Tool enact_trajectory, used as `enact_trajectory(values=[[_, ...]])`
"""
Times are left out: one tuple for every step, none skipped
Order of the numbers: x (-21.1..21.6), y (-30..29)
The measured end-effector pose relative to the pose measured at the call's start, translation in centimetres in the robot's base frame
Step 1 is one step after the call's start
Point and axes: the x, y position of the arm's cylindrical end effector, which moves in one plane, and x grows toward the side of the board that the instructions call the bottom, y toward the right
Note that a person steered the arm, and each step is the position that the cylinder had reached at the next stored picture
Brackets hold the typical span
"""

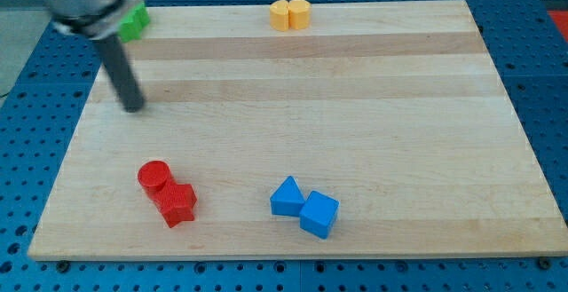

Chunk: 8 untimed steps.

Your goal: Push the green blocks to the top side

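A green block (135,23) sits at the board's top left corner, partly hidden behind my arm; its shape cannot be made out. My tip (133,108) rests on the board below the green block, clearly apart from it. The dark rod runs up and to the left from the tip to the blurred grey arm at the view's top left. No second green block shows.
Two yellow blocks (290,14) touch each other at the top edge, middle. A red cylinder (153,176) and a red block (177,204) sit together at the bottom left. Two blue blocks (286,196) (319,214) touch at the bottom middle. The wooden board (355,106) lies on a blue perforated table.
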Motion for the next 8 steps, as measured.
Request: enact_trajectory(values=[[-0.5, -3.7], [-0.8, -3.7], [-2.3, -3.7], [-8.0, -3.7], [-8.2, -3.7], [-11.9, -3.4], [-12.2, -3.6], [-12.1, -3.6]])
